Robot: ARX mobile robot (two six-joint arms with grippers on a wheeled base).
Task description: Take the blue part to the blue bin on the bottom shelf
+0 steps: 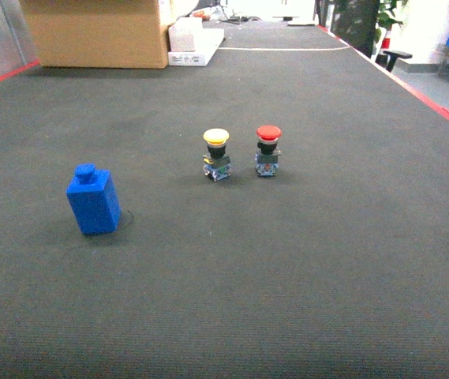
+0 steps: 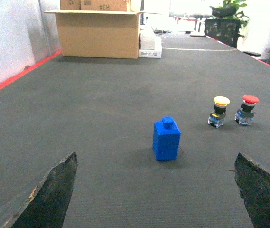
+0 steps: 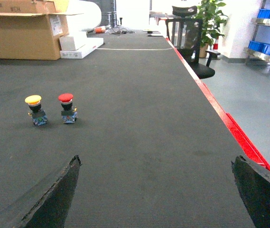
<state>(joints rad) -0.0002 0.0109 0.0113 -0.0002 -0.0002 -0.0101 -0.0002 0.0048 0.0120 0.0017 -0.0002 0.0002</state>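
The blue part is a bright blue block with a round knob on top. It stands upright on the dark mat, left of centre in the head view. In the left wrist view the blue part sits ahead of my left gripper, apart from it and centred between the wide-open fingers. My right gripper is open too, with only bare mat between its fingers. Blue bins stand on a steel rack far to the right, off the mat. Neither gripper shows in the head view.
A yellow push-button and a red push-button stand side by side right of the blue part. A cardboard box and a white box sit at the far end. Red tape marks the mat's right edge, with an office chair beyond.
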